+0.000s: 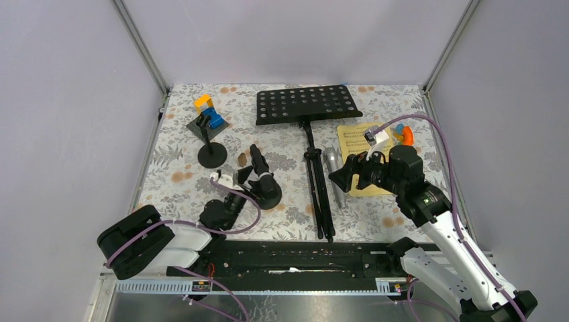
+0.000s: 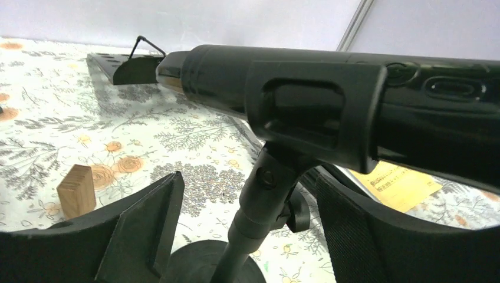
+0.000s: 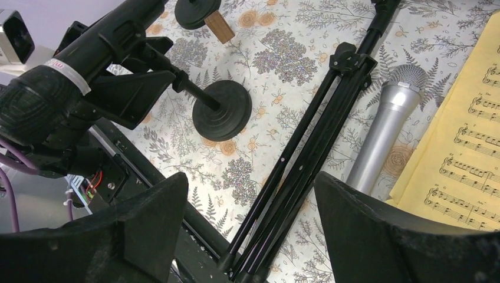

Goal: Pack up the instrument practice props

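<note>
Floral tablecloth [image 1: 176,182] | left fingers [image 2: 141,230] apart, flanking post [image 2: 259,203] of black microphone [image 2: 413,106] | right fingers [image 3: 147,236] apart over silver microphone [image 3: 383,132]

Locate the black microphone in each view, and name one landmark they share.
Top external: the black microphone is just left of centre.
Left wrist: it fills the upper frame, clipped on its post.
Right wrist: upper left corner, slanting, with a white band.
Shared landmark: the small wooden block, in all three.
</note>
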